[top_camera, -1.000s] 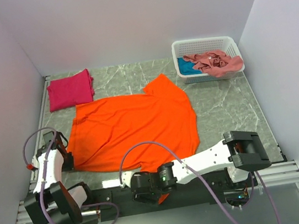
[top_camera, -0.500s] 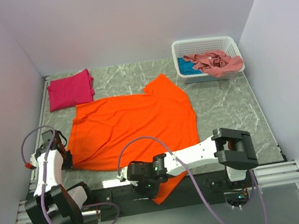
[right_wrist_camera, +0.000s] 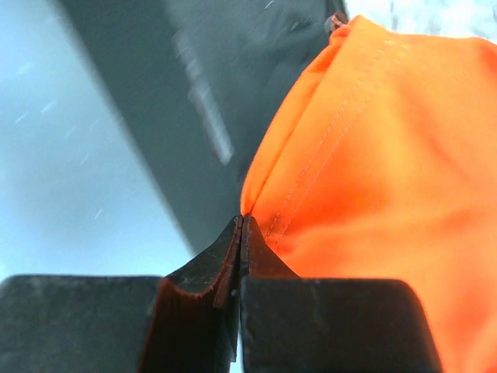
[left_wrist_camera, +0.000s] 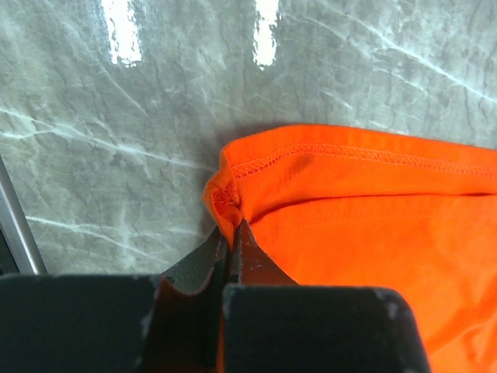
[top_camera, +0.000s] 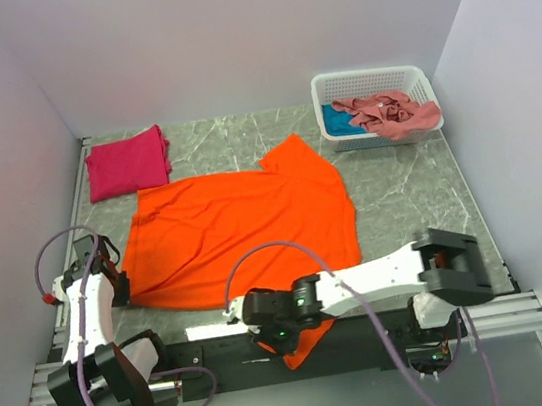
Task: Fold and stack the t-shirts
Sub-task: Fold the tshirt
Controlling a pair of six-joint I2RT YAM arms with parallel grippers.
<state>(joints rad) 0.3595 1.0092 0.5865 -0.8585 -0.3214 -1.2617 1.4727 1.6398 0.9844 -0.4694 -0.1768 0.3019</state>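
1. Orange t-shirt (top_camera: 244,227) lies spread flat across the middle of the table (top_camera: 401,195). One near corner spills over the front edge onto the black base rail (top_camera: 222,359). The left gripper (top_camera: 122,290) sits at the shirt's near-left corner, and the right gripper (top_camera: 282,335) is down at the spilled corner. At far left, the magenta-red t-shirt (top_camera: 126,163) lies folded in a neat rectangle. At far right, the basket (top_camera: 364,76) holds the salmon-pink t-shirt (top_camera: 390,113), crumpled on top of the teal-blue t-shirt (top_camera: 338,123).

2. Left wrist view: the left gripper (left_wrist_camera: 231,233) has its jaws pinched together on the hem corner of the orange t-shirt (left_wrist_camera: 373,217). The cloth puckers into a small knot just ahead of the tips, with bare grey marble beyond it.

3. Right wrist view: the right gripper (right_wrist_camera: 241,225) has its jaws pressed tight together with the stitched hem caught between them. The orange cloth rises away to the right, and the dark rail runs behind it.

4. Progress, as I read it: one shirt of four looks finished, the magenta-red one. The orange t-shirt is gripped at both near corners but has no fold in it yet, so its first fold seems about to begin. The two in the basket wait untouched. After folding, everything must be stacked, so the task is well short of halfway.
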